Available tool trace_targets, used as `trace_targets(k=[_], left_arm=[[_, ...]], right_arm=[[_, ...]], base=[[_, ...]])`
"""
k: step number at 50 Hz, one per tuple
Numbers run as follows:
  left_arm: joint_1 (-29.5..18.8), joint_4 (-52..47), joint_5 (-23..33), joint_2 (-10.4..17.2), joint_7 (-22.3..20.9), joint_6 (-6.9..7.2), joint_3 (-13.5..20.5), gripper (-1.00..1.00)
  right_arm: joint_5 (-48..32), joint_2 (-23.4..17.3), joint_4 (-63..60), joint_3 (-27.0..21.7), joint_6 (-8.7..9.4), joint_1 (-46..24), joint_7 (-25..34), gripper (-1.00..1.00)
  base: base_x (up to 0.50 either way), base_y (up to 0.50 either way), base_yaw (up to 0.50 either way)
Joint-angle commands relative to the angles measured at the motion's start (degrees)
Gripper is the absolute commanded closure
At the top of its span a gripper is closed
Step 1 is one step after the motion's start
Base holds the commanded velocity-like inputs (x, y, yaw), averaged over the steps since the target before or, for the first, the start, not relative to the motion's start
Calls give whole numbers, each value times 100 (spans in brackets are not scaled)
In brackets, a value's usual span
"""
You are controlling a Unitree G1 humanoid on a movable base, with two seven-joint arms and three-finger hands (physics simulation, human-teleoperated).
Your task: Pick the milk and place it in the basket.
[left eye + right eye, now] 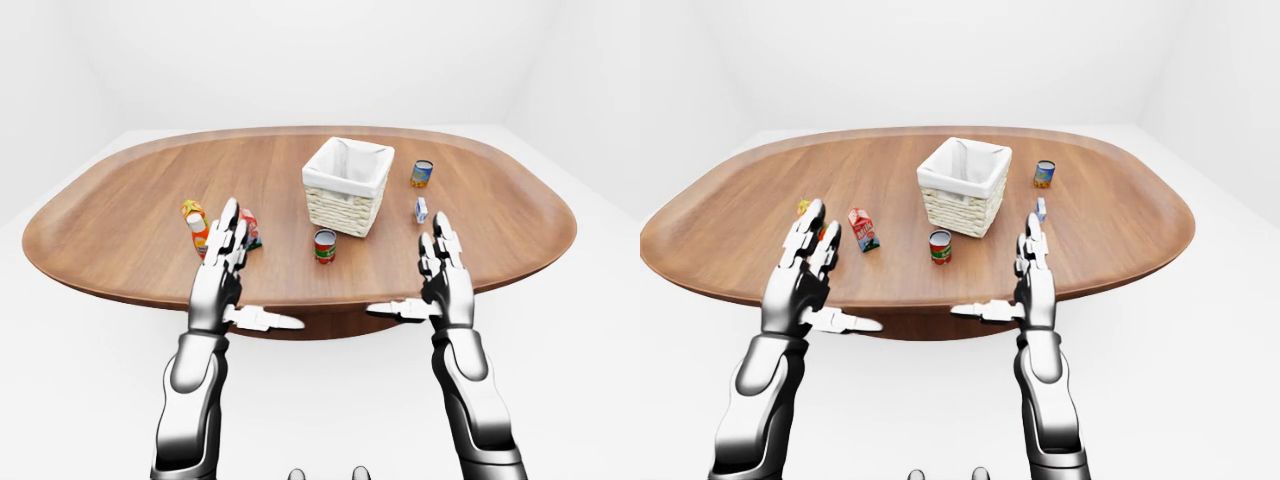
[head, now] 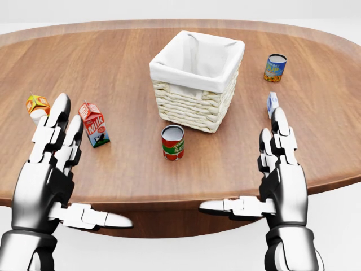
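Head view: milk (image 2: 94, 124) upright on tabletop (image 2: 124, 62), left of basket (image 2: 196, 80), untouched. Left hand (image 2: 52, 169) open, still short of carton; right hand (image 2: 277, 175) open, idle. Step: approach. Next: reach, close fingers round carton.

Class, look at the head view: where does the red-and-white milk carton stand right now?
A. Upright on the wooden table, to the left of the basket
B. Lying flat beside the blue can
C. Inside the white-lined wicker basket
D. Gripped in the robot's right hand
A: the red-and-white milk carton stands upright on the wooden table, left of the white-lined wicker basket, with both hands open and apart from it.
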Motion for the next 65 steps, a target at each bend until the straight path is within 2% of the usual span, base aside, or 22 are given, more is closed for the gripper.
trace_targets(k=[1,5,12,16,18,25,28,31,38,49,54,61,65], left_arm=[[289,-493,158,35,-319,0,20,-100],[255,-667,300,6,-197,0,82,-100],[236,-739,229,21,-185,0,234,-100],[120,-774,81,-2,3,0,373,-100],[117,-926,178,18,87,0,340,-100],[176,-2075,-40,17,46,0,376,-100],[322,-2107,281,1,16,0,200,-100],[357,-2080,295,-37,-44,0,158,-100],[426,-2222,222,-61,-105,0,264,-100],[466,-2233,295,-64,-152,0,199,-100],[538,-2548,360,-78,-182,0,126,-100],[642,-2625,351,-99,-233,0,162,-100],[545,-2508,325,-101,-210,0,213,-100]], right_arm=[[-358,-39,-315,224,0,225,225,-100],[-482,-36,-437,309,0,346,385,-100],[-507,-98,-879,316,0,510,735,-100],[-424,-102,-1319,228,0,570,905,-100],[-401,-95,-1652,181,0,616,929,-100],[-338,-107,-2231,66,0,646,1017,-100],[-464,-113,-2397,102,0,701,1045,-100],[-444,-102,-2414,109,0,701,1085,-100],[-379,-100,-2662,79,0,724,1145,-100],[-281,-97,-2790,13,0,750,1226,-100],[-243,-104,-2893,-37,0,744,1254,-100],[-267,-125,-2888,42,0,821,1327,-100],[-238,-119,-2943,33,0,828,1361,-100]], base=[[0,0,0],[0,0,0],[0,0,0],[0,0,0],[0,0,0],[0,0,0],[0,0,0],[0,0,0],[0,0,0],[0,0,0],[0,0,0],[0,0,0],[0,0,0]])
